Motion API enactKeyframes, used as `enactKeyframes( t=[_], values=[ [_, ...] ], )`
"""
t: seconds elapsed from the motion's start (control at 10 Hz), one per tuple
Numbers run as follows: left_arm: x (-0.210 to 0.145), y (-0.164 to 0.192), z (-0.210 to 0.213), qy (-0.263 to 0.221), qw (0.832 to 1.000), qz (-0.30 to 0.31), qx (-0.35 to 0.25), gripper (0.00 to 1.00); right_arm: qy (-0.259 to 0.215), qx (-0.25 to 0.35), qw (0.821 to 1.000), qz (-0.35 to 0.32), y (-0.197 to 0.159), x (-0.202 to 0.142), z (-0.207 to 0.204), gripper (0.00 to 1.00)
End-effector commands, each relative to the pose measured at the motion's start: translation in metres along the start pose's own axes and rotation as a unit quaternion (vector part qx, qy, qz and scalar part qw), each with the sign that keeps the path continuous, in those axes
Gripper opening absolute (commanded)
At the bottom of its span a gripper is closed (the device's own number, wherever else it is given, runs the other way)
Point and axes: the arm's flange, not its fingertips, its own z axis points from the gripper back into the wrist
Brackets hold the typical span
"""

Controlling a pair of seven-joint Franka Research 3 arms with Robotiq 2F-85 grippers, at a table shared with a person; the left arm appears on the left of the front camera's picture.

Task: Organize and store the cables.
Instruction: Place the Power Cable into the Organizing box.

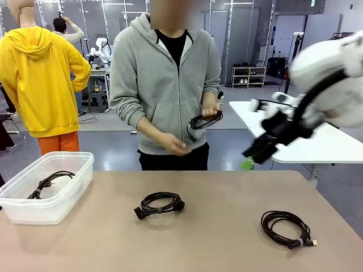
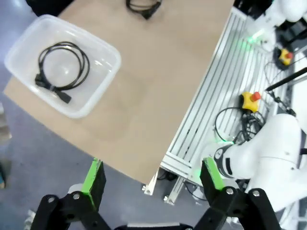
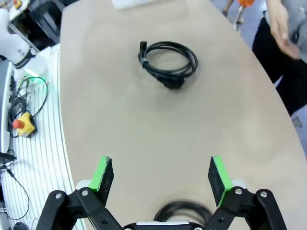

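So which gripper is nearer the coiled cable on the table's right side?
Right. The right gripper hangs open above that cable. The left gripper, also open, is off the table's left edge, near the bin.

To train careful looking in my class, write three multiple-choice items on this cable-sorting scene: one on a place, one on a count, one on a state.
1. Where does the clear bin stand?
A. on the table's left end
B. on its right end
C. on the floor

2. How many coiled cables lie on the bare tabletop?
A. one
B. two
C. four

3. How do the right hand's jaws stand?
A. shut on a cable
B. shut on the bin
C. open, gripping nothing

Answers:
1 A: the bin sits at the left end, with one cable inside.
2 B: there is a middle coil and a right coil.
3 C: its green pads stand wide apart and hold nothing.
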Motion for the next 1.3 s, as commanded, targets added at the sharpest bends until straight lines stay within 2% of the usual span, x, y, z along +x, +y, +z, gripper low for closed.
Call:
enactKeyframes(
  t=[0.0, 0.2, 0.5, 0.7, 0.8, 0.9, 1.1, 1.2],
  values=[
    [-0.022, -0.002, 0.020, -0.028, 0.999, 0.013, 0.012, 1.00, -0.049, -0.011, 0.999, -0.013, 0.002, -0.054, 0.034, 1.00],
    [-0.022, -0.002, 0.020, -0.028, 0.999, 0.013, 0.012, 1.00, -0.111, -0.059, 0.992, -0.030, 0.004, -0.127, 0.097, 1.00],
    [-0.022, -0.002, 0.020, -0.028, 0.999, 0.013, 0.012, 1.00, -0.202, -0.077, 0.976, -0.036, 0.008, -0.209, 0.153, 1.00],
    [-0.022, -0.002, 0.020, -0.028, 0.999, 0.013, 0.012, 1.00, -0.221, -0.029, 0.974, 0.026, 0.006, -0.242, 0.171, 1.00],
    [-0.022, -0.002, 0.020, -0.028, 0.999, 0.013, 0.012, 1.00, -0.260, 0.003, 0.963, 0.076, -0.004, -0.253, 0.180, 1.00],
    [-0.023, -0.002, 0.018, -0.024, 0.999, 0.019, 0.017, 1.00, -0.208, -0.070, 0.976, -0.018, 0.023, -0.234, 0.170, 1.00],
    [0.032, -0.025, -0.046, -0.019, 0.998, -0.044, -0.029, 1.00, -0.208, -0.070, 0.976, -0.018, 0.023, -0.234, 0.170, 1.00],
    [0.059, -0.038, -0.084, -0.001, 0.997, -0.068, -0.039, 1.00, -0.208, -0.070, 0.976, -0.018, 0.023, -0.234, 0.170, 1.00]
  ],
)
